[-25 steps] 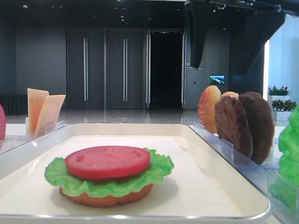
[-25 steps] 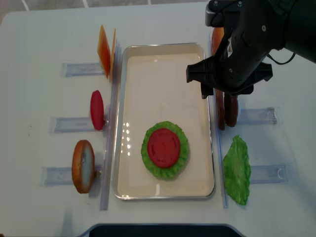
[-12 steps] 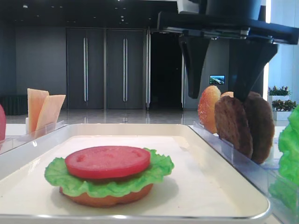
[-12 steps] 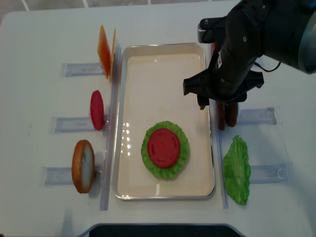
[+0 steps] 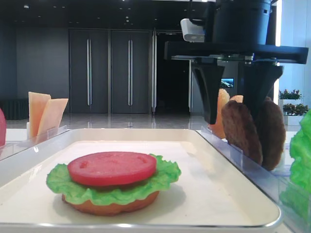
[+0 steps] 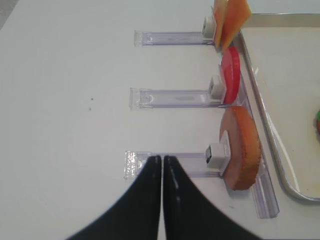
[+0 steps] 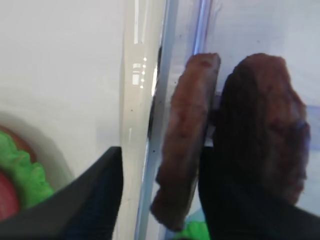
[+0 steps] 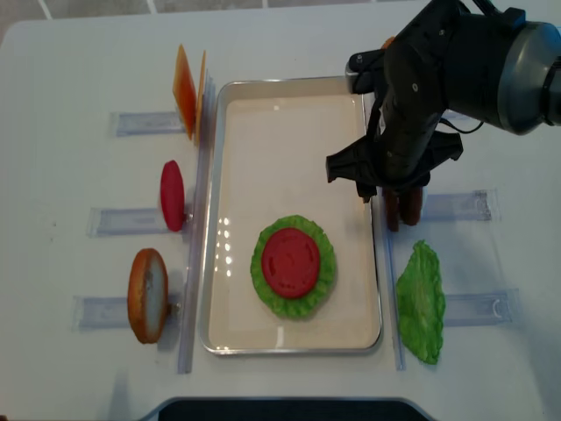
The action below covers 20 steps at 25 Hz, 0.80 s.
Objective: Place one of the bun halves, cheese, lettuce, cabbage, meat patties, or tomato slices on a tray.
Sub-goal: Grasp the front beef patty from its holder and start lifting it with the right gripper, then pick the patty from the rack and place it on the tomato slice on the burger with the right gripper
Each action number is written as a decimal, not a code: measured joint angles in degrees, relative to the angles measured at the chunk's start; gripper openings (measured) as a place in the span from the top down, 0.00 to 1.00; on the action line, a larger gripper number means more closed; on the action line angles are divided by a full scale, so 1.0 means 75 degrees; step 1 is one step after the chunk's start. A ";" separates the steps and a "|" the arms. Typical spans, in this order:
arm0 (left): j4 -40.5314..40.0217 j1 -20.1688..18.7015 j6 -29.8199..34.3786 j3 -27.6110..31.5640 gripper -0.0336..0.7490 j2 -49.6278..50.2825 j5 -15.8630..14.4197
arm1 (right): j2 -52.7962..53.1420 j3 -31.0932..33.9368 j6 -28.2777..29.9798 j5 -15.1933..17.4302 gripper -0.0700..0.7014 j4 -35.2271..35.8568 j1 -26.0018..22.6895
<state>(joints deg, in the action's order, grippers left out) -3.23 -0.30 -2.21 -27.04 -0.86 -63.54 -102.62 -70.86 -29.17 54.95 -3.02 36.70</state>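
Note:
Two dark-brown meat patties stand on edge in a clear rack right of the cream tray (image 8: 289,96). My right gripper (image 8: 390,189) has come down over the nearer patty (image 7: 187,130). One finger (image 7: 100,190) hangs over the tray rim with a gap to that patty. The other finger sits between it and the far patty (image 7: 265,125). The jaws stand apart, pressing nothing. On the tray lies a bun half (image 5: 112,208) under lettuce (image 8: 324,263) and a tomato slice (image 8: 292,260). My left gripper (image 6: 162,159) is shut and empty over the table, left of an upright bun half (image 6: 242,147).
Clear racks flank the tray. On the left they hold cheese slices (image 8: 187,88), a tomato slice (image 8: 173,195) and a bun half (image 8: 147,295). On the right a lettuce leaf (image 8: 421,303) lies by the front rack, and another bun (image 5: 221,104) stands behind the patties.
My right gripper has dropped lower and come forward over the patty rack, and its jaws have narrowed around the nearer patty. The left gripper has not moved.

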 joint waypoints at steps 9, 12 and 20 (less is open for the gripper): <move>0.0000 0.0000 0.0000 0.0000 0.96 0.0000 0.0000 | -0.0057 -0.0006 -0.0014 0.0056 0.67 -0.0393 0.0000; 0.0000 0.0000 0.0000 0.0000 0.96 0.0000 0.0000 | -0.0019 -0.0006 -0.0022 0.0098 0.68 -0.0409 0.0000; 0.0000 0.0000 0.0000 0.0000 0.96 0.0000 0.0000 | 0.0742 -0.0006 -0.0001 0.0268 0.71 -0.0425 0.0000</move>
<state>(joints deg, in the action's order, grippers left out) -3.23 -0.30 -2.21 -27.04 -0.86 -63.54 -97.06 -70.90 -29.18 56.96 -6.21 36.70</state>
